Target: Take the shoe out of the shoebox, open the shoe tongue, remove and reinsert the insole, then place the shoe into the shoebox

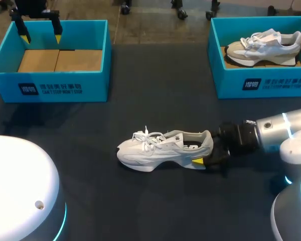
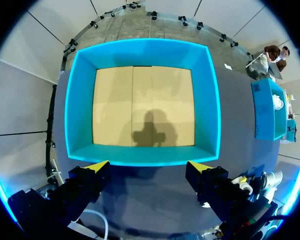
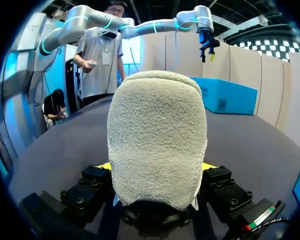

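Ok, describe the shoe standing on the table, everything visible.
The shoe is a white low-top sneaker with white laces, pale grey side panels, a thick white sole and a dark opening. Its heel looks like fuzzy, suede-like fabric. It stands upright on its sole near the middle of the dark table, toe toward the left arm's side. The right arm's jaws are closed on the heel from both sides.

The left shoebox (image 1: 90, 88) carried a dark logo patch (image 1: 28, 89) and dark lettering (image 1: 61, 89) on its front wall; the right shoebox (image 1: 296, 80) bore the same. Both seemed too small to read.
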Robot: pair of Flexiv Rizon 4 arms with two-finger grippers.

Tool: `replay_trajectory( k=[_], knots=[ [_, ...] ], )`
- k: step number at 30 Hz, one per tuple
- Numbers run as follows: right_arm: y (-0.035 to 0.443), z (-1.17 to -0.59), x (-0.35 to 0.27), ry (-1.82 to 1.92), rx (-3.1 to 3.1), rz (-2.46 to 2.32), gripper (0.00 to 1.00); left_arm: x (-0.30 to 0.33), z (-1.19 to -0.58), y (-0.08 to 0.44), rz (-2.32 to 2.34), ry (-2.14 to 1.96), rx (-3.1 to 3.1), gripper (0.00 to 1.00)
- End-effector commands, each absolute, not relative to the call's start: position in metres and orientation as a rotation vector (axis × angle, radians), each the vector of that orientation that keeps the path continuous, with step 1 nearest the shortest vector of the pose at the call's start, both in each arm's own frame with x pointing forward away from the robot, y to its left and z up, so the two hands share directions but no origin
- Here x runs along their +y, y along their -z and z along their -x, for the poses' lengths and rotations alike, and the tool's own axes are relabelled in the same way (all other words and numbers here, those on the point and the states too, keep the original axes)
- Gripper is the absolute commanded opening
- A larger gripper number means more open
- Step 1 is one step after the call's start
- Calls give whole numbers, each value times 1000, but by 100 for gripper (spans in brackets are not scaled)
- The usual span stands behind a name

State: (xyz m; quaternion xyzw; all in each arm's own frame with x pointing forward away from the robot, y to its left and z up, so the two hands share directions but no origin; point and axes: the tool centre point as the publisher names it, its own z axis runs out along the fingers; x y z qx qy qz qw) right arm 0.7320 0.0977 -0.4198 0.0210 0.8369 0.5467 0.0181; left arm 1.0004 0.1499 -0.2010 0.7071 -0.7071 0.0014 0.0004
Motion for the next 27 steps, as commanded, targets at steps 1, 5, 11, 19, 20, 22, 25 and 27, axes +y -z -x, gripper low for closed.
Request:
replay_trajectory(
  k=[1,5,11,19,20,22,25,27],
  knots=[
    [429,-726,108,-1682,2597,-60,0,150,-1000,200,-2221,-3,-2221,100],
    [428,-726,109,-1659,2598,-57,0,150,-1000,200,-2221,-3,-2221,100],
    [428,-726,109,-1659,2598,-57,0,150,-1000,200,-2221,-3,-2221,100],
    [428,-726,109,-1659,2598,-57,0,150,-1000,200,-2221,-3,-2221,100],
    [428,-726,109,-1659,2598,-57,0,150,-1000,200,-2221,-3,-2221,100],
    [428,-726,109,-1659,2598,-57,0,150,-1000,200,-2221,-3,-2221,100],
    [428,-726,109,-1659,2598,-57,0,150,-1000,200,-2221,-3,-2221,100],
    [428,-726,109,-1659,2598,-57,0,150,-1000,200,-2221,-3,-2221,100]
  ],
)
